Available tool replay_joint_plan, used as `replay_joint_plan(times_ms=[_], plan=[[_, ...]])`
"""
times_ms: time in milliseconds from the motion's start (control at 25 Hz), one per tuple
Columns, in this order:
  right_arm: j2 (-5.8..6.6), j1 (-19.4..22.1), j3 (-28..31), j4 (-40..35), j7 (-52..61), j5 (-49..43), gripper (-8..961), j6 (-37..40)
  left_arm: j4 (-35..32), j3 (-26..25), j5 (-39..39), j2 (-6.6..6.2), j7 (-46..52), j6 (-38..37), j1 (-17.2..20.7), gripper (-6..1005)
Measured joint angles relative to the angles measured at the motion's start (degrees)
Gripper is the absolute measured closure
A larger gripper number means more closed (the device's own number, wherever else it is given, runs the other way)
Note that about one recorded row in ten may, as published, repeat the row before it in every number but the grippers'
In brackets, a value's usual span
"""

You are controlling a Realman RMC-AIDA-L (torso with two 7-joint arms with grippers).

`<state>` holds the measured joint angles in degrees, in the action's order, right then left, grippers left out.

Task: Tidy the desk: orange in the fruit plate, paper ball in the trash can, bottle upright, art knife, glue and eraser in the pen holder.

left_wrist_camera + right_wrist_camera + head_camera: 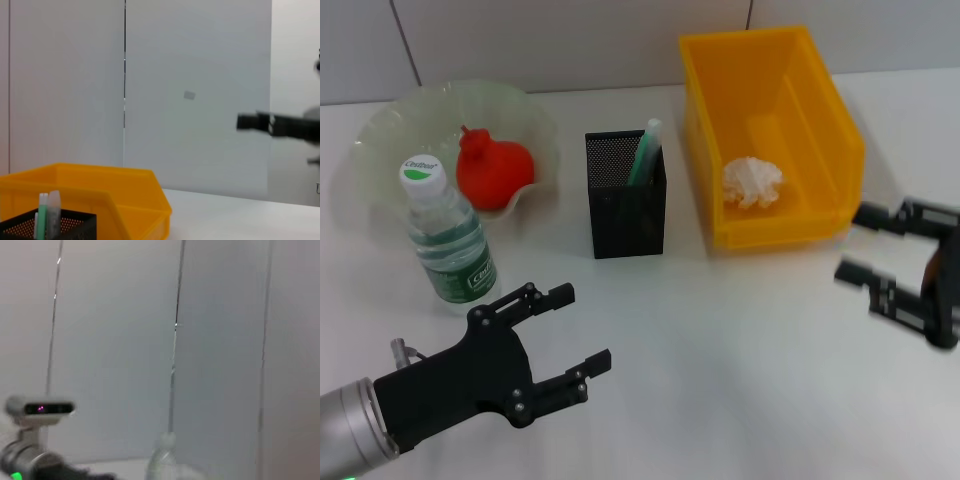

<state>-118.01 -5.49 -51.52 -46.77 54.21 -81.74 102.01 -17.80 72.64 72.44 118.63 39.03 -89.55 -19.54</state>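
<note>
I see a white desk (740, 340) backed by a pale panelled wall. At about eleven o'clock sits the translucent fruit plate (390, 130), and the fruit (492, 170) lying in it reads more red than orange from here. Just in front of the plate, around ten o'clock, the water bottle (445, 235) stands upright with its cap on. At twelve o'clock is the black mesh pen holder (625, 195) with a green-and-white stick-like item (644, 152) poking out; I cannot tell which stationery piece it is. At one to two o'clock the yellow bin (770, 130) serves as trash can, with the white paper ball (752, 182) resting on its floor.

My left gripper (582, 328) hovers over the desk at about eight o'clock, near the bottle, fingers spread apart and holding nothing. My right gripper (855, 243) hangs at three o'clock, just beside the bin's near corner, its fingers likewise parted and empty.
</note>
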Motion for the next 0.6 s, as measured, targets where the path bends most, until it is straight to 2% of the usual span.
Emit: replay_joint_plan(times_ms=[80,120,200,480,600], plan=[[1.65,-3.59,1.35,10.79,-2.58,-4.92,498,1.74,-0.01,0.09,0.02,-0.02,0.05,0.03,-0.07,215],[1.65,-3.59,1.35,10.79,-2.58,-4.92,452,1.74,-0.04,0.22,0.10,-0.07,0.26,0.08,-0.13,215],[2.21,-5.64,1.46,15.59,-5.18,-7.32,360,2.01,-0.04,0.22,0.10,-0.07,0.26,0.08,-0.13,215],[1.87,-8.82,1.30,18.17,-6.97,-12.52,161,0.48,-0.04,0.22,0.19,-0.22,0.66,0.04,-0.32,215],[1.77,-9.11,1.21,18.30,-6.97,-12.96,163,-0.02,-0.04,0.24,0.33,-0.24,0.68,0.09,-0.31,215]])
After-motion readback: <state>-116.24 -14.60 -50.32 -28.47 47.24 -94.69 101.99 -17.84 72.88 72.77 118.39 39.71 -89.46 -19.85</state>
